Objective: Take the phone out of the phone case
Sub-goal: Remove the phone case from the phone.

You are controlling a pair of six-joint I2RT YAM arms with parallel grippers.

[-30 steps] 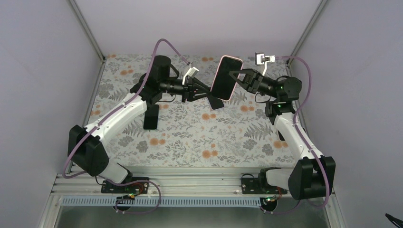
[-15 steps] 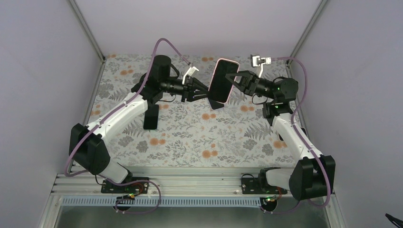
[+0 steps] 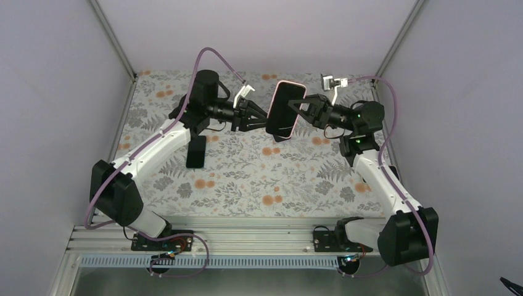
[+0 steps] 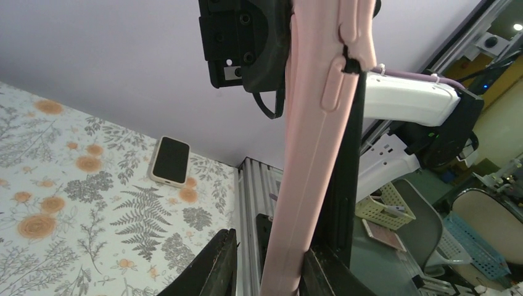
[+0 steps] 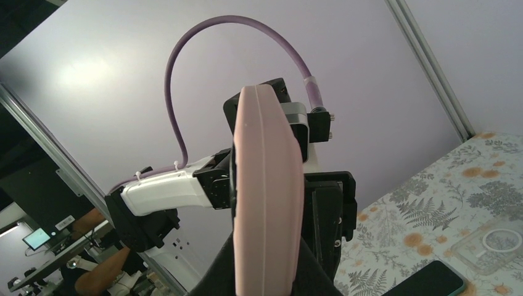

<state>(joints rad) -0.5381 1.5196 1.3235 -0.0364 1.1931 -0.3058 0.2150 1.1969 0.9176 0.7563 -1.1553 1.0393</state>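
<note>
Leftward is where the held phone has gone since a second ago. In the top view it sits a little further left and lower, with the right arm reaching after it and the left claw drawn back the same way.

Nearest, both arm bases stand on the rail at the front edge of the desk, which has a floral cover. On that cover, beside the left forearm, a dark phone-shaped slab lies flat. The left wrist view shows a phone in a pale case lying flat near the rail. The right wrist view shows a clear case beside a dark handset.

Further back, above the far half of the desk, the phone hangs tilted in the air. It is seated in its pink phone case, with the screen toward the top camera. The right claw is clamped on the phone case from the right, its fingers tight against both faces. The left claw meets the opposite edge with its jaws narrow, astride the rim. A slit of background shows between one finger and the pink side, so it does not pinch.
</note>
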